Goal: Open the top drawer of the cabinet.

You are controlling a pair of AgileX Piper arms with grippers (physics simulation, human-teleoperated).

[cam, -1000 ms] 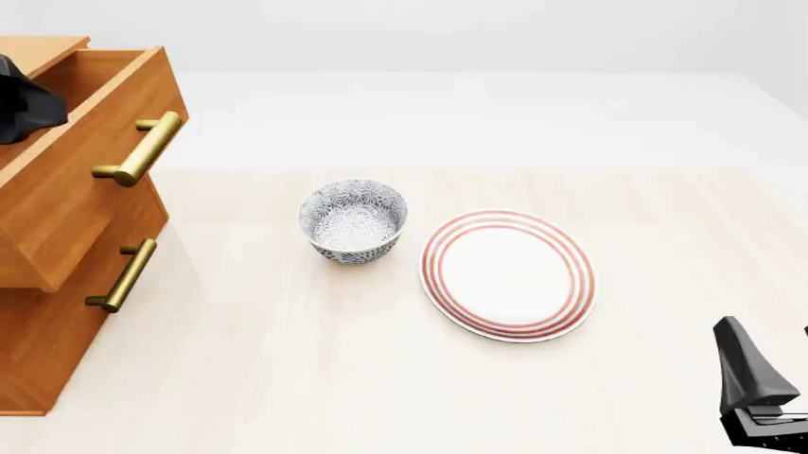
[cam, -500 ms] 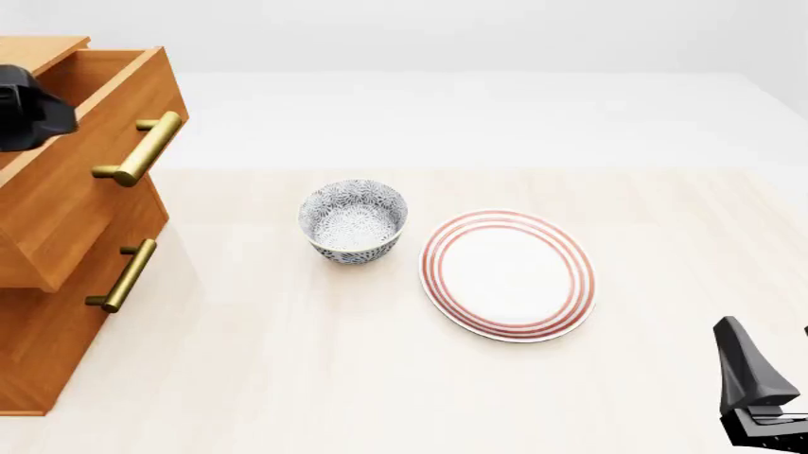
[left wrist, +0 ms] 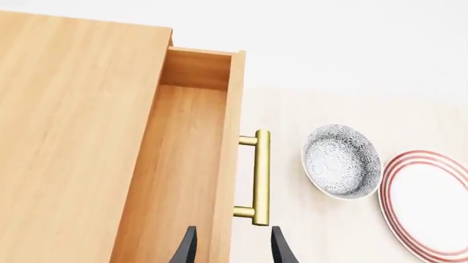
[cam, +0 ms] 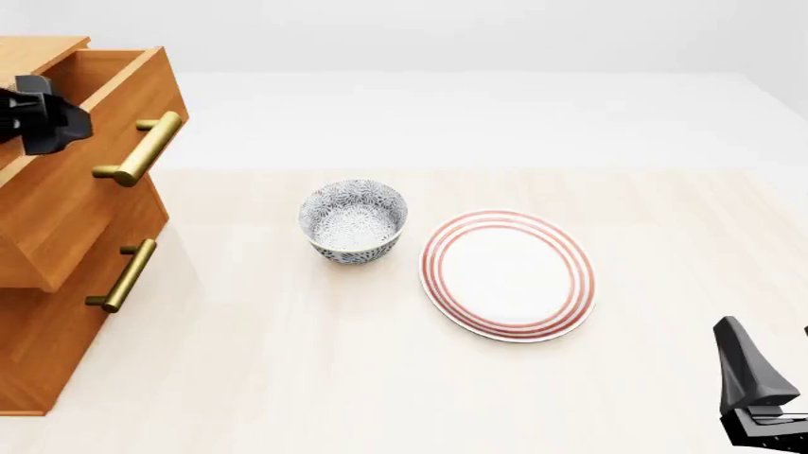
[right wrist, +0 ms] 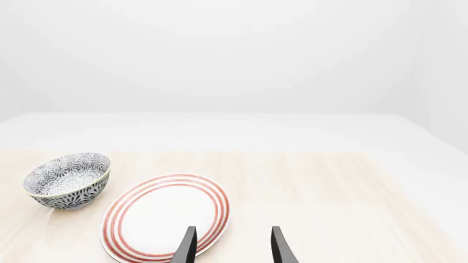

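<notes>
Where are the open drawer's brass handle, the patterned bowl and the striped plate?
brass handle [cam: 136, 149], front view, middle of the bar.
patterned bowl [cam: 354, 219], front view, inside.
striped plate [cam: 509, 274], front view, white centre.

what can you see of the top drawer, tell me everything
The top drawer is an orange-brown wood-grain box, pulled partway out of the cabinet so that its front overhangs the drawer below. Its inside shows bare wood with nothing visible in it. One brass bar handle sits on two short posts on the front. The left gripper hangs above the front edge, open, touching nothing that shows.
</notes>
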